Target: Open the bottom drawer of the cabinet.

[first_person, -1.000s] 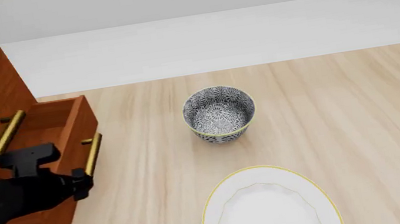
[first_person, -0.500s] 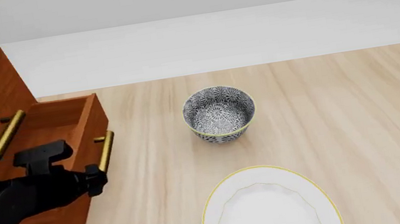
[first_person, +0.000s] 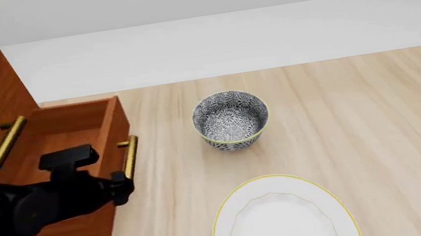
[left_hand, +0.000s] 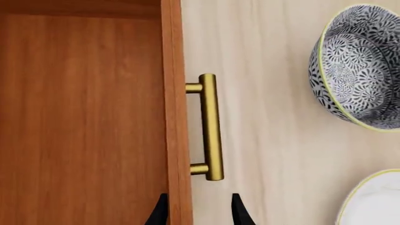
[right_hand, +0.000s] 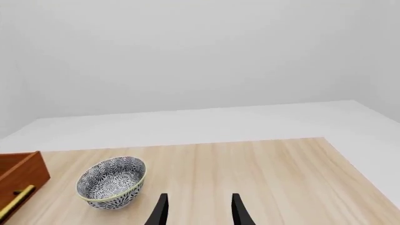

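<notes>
Left gripper [left_hand: 195, 213] straddles the bottom drawer [first_person: 80, 137] front below its handle [left_hand: 210, 126], fingers parted; right gripper [right_hand: 196, 211] hangs spread apart

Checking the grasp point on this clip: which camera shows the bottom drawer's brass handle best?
The left wrist view: the handle fills the middle of the frame, full bar and both posts clear of the drawer front. The front view shows it small and partly behind the left arm. The right wrist view catches only one end at the frame edge.
</notes>
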`<state>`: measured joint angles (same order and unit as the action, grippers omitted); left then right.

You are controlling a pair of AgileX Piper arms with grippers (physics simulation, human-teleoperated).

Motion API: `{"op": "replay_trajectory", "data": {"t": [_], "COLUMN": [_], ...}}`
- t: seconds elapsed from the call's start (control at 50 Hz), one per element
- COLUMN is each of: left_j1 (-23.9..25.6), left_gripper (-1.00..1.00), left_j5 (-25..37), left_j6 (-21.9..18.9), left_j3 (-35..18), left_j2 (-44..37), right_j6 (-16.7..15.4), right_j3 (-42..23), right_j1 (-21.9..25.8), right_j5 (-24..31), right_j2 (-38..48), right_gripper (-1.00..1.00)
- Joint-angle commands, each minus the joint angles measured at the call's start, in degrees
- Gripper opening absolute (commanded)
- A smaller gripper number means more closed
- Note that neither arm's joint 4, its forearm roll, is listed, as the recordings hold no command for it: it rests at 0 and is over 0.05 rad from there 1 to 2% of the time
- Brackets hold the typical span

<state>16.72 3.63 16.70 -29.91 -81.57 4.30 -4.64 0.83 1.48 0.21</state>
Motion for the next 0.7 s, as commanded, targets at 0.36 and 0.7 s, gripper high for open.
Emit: {"op": "replay_trajectory", "data": {"t": [0.36,0.7], "left_j1": [4.3,5.7], "left_gripper": [1.0,1.0], "left_j5": [-0.7,-1.6], "left_j6": [-0.9,-0.7], "left_j3": [-1.1,-1.2], "left_j2": [-3.9,-4.8], "right_j6": [0.2,0.2], "right_j3": [-1.7,-0.6], "right_j1": [0.1,0.1], "right_j5": [1.7,0.5], "right_j2": [-0.1,-0.1], "right_gripper": [1.0,1.0]}}
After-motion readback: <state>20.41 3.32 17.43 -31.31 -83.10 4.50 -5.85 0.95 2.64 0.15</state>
